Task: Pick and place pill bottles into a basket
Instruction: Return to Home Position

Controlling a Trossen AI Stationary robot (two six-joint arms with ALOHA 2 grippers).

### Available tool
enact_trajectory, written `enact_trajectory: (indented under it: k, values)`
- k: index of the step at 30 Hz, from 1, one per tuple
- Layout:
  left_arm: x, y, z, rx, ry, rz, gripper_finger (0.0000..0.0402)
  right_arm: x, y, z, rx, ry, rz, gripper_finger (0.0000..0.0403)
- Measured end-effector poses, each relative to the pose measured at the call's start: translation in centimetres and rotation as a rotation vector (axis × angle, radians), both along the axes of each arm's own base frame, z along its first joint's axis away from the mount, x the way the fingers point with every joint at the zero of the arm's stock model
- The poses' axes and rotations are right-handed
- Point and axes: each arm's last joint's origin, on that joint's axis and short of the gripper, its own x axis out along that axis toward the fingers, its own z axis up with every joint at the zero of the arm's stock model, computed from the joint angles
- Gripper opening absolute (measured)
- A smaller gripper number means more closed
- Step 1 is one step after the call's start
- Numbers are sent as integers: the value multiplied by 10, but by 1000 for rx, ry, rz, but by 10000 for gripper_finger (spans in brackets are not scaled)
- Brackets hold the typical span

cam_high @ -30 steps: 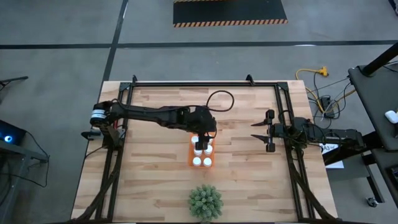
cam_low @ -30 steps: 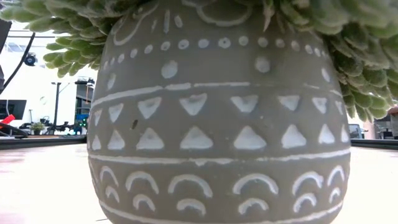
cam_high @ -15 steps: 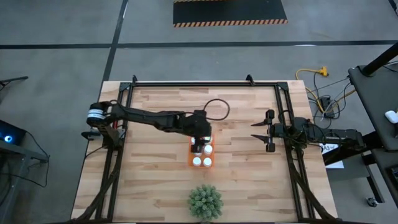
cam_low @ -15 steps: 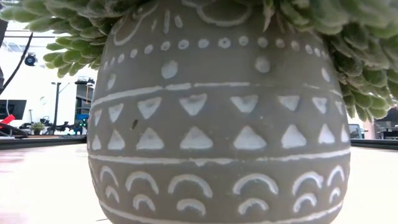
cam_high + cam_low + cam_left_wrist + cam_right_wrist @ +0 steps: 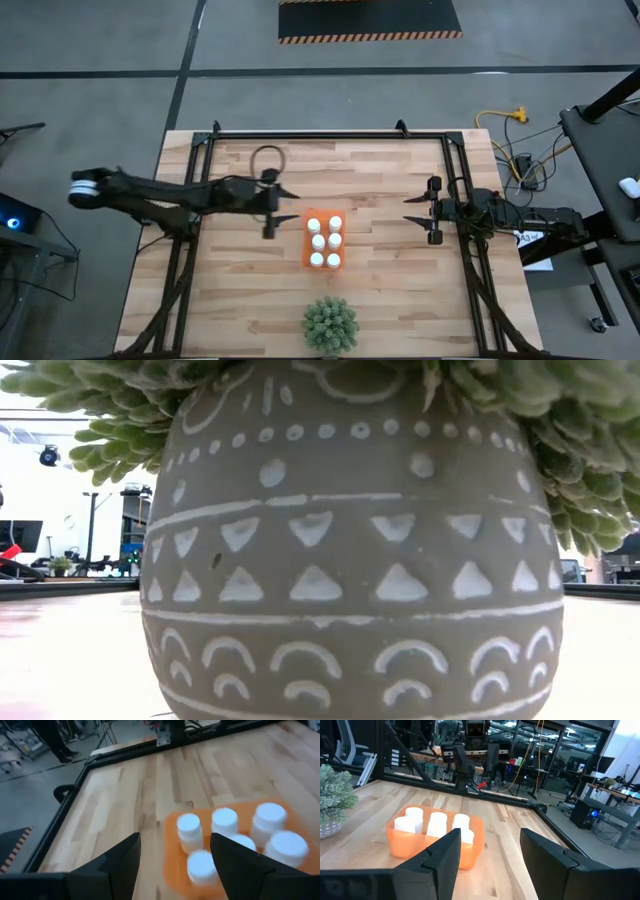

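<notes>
Six pill bottles point(image 5: 318, 241) stood inside the basket point(image 5: 305, 250) at mid-table; none lay outside. Left gripper point(image 5: 288, 204) and right gripper point(image 5: 407, 211) were both partly open, holding nothing. Placement judged complete.

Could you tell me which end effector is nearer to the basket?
Left. The left end effector sits open just beside the basket; the right end effector is farther off on its other side.

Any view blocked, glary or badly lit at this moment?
Low view: the pot fills the picture, hiding most of the table; bright backlight far left. High view: even light, basket and bottles unobstructed between the left gripper and right gripper. Right wrist view: the basket's wall glows where light passes through.
</notes>
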Motion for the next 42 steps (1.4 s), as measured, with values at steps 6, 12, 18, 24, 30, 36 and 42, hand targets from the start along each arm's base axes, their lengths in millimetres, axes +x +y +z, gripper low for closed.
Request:
enact_trajectory:
  k: [6, 12, 18, 24, 30, 36, 42]
  values:
    - [-40, -2, -13, 1, -57, 2, 222, 0, 0, 0, 0, 0, 0, 194]
    - [-60, -3, -21, 2, -88, -1, 222, 0, 0, 0, 0, 0, 0, 194]
    - [-73, -4, -15, 14, -204, -39, 222, 0, 0, 0, 0, 0, 0, 194]
    - [-96, -13, -16, 89, -331, -306, 222, 0, 0, 0, 0, 0, 0, 194]
    - [-115, -12, -12, 43, -372, -239, 222, 0, 0, 0, 0, 0, 0, 194]
    - [-135, -10, -14, -16, -358, -137, 222, 0, 0, 0, 0, 0, 0, 194]
    - [-153, -11, -15, -27, -365, -134, 222, 0, 0, 0, 0, 0, 0, 194]
